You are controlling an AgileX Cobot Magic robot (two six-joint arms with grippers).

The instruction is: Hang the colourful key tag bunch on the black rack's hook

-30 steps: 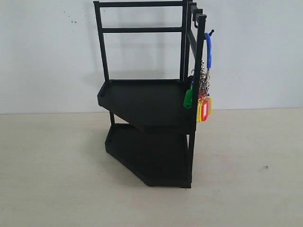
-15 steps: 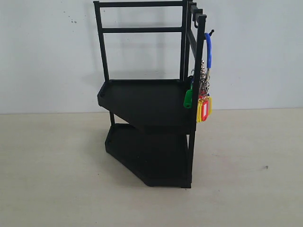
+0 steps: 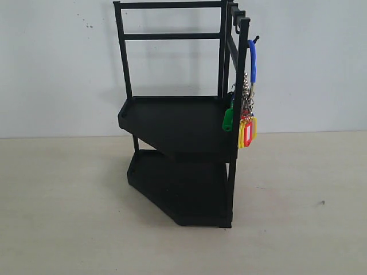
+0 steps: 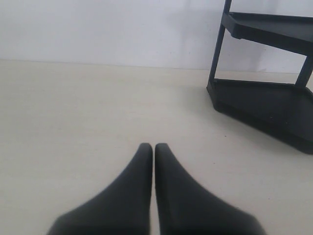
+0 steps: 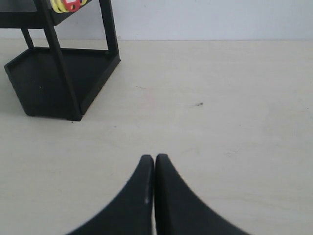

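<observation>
The black rack (image 3: 178,123) stands mid-table in the exterior view. From the hook (image 3: 254,40) on its top side rail hangs the colourful key tag bunch (image 3: 246,112) by its blue loop, with green, yellow and red tags beside the upper shelf. Neither arm shows in the exterior view. My left gripper (image 4: 154,147) is shut and empty over bare table, with the rack (image 4: 264,98) some way beyond it. My right gripper (image 5: 154,158) is shut and empty too. Past it are the rack's lower shelf (image 5: 58,83) and the bunch's yellow and red tags (image 5: 68,5) at the frame edge.
A pale wooden table (image 3: 298,217) stretches around the rack, with a white wall (image 3: 57,69) behind. A second black prong (image 3: 236,27) sits further back on the same rail. A small dark speck (image 3: 322,202) marks the table at the right.
</observation>
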